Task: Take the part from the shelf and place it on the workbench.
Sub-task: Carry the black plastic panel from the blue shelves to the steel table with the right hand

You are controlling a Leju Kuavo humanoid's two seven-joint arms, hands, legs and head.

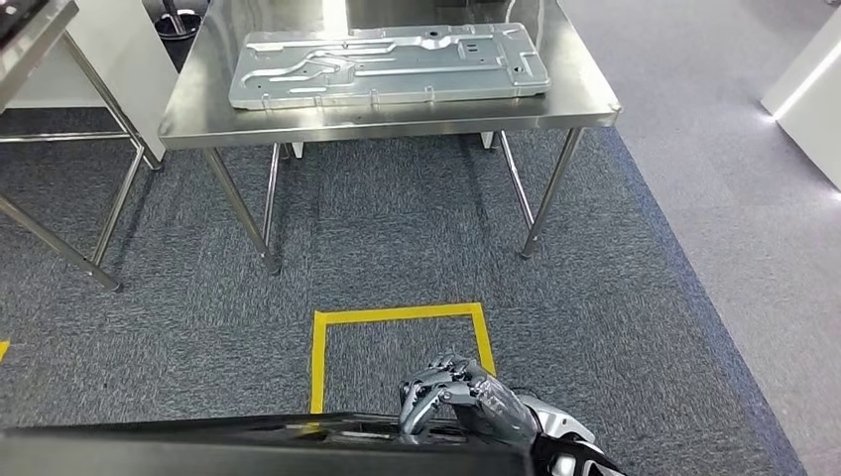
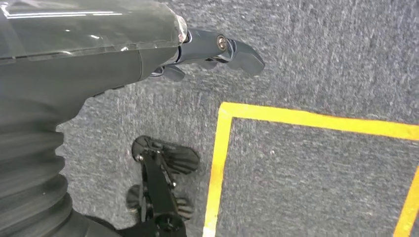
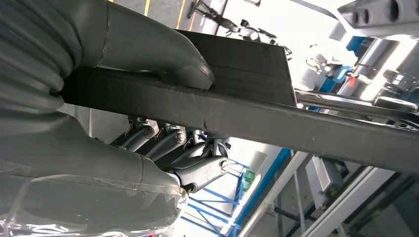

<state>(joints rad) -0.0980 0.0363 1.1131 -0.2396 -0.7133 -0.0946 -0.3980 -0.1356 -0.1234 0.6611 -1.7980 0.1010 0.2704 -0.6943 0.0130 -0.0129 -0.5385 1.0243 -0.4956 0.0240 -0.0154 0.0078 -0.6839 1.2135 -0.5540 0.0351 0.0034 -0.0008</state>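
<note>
Part (image 1: 248,441) status, from where I'm standing: it's a dark flat sheet running across the bottom of my head view, held low over the grey carpet (image 1: 615,297) and well short of the workbench (image 1: 585,94). So it's in my grip, not on the bench.

My right hand (image 1: 466,397) is clamped on the sheet's right end. In the right wrist view the thick grey thumb (image 3: 163,59) presses flat on one face of the sheet (image 3: 247,113), and the darker fingers (image 3: 197,170) curl against the other face, so it's a proper squeeze with the edge sandwiched between them.

My left hand (image 2: 148,49) is open. Its wrist view looks down at carpet and a corner of yellow tape (image 2: 296,118), with one dark finger (image 2: 237,52) poking out past the grey cover. The hand isn't gripping anything.

Straight ahead, the workbench is a shiny steel table on thin legs, with a grey stamped panel (image 1: 387,64) lying flat on it and covering less than half of the top. Part of a second steel table (image 1: 30,30) sits off to the left. On the floor between me and the bench is a yellow tape square (image 1: 397,314), and my right hand hangs just over its near right corner.
</note>
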